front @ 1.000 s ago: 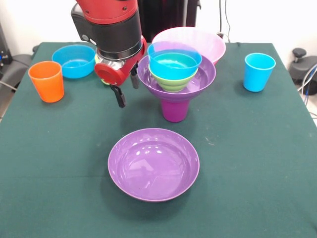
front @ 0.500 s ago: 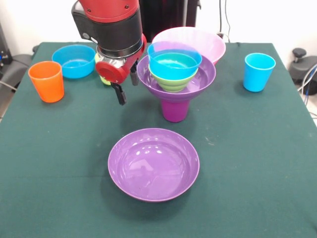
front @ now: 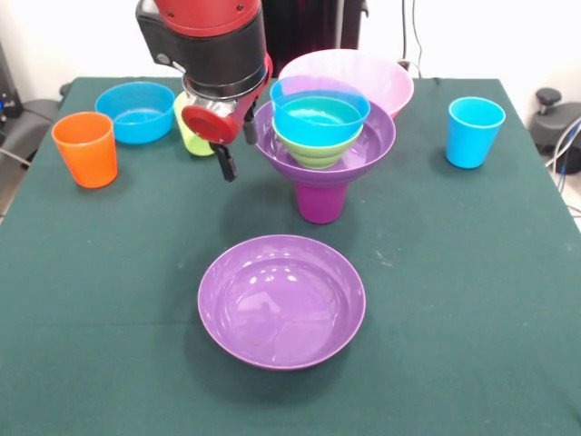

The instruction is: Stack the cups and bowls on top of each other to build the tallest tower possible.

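Tower stands upright near the middle of the green table, its long axis vertical: an upright purple cup, narrow end down, carries a wide purple bowl with its mouth up, and inside that sit a small ribbed green bowl and a small blue bowl, each nested mouth up. Just left of the tower hangs the gripper on the red and black arm, its two dark fingers pointing down, parted with nothing between them, clear of the table and close beside the wide bowl's rim. Behind the gripper, left of the tower, a lime green cup stands mouth up, partly hidden by the arm. Farther left are a second small blue bowl and an orange cup, both mouth up. Directly behind the tower sits the big pink bowl, partly covered by it. Well to the right of the tower a light blue cup stands upright. In front of the tower, apart from it, the second wide purple bowl lies flat on the table, mouth up and empty.
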`<state>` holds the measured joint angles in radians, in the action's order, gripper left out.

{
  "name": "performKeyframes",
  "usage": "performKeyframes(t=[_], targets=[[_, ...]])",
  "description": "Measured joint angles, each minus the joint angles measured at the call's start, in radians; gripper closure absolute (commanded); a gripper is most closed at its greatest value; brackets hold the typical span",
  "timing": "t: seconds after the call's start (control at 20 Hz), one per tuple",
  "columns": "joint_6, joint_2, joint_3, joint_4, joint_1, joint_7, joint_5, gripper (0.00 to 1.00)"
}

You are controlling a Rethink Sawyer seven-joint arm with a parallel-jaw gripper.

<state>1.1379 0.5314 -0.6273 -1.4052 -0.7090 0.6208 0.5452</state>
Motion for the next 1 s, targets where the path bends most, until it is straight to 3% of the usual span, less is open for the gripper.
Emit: performKeyframes(t=[1.0], targets=[[0.046,0.024,-0.066,0.0,-0.027,0.0,0.007,0.0]])
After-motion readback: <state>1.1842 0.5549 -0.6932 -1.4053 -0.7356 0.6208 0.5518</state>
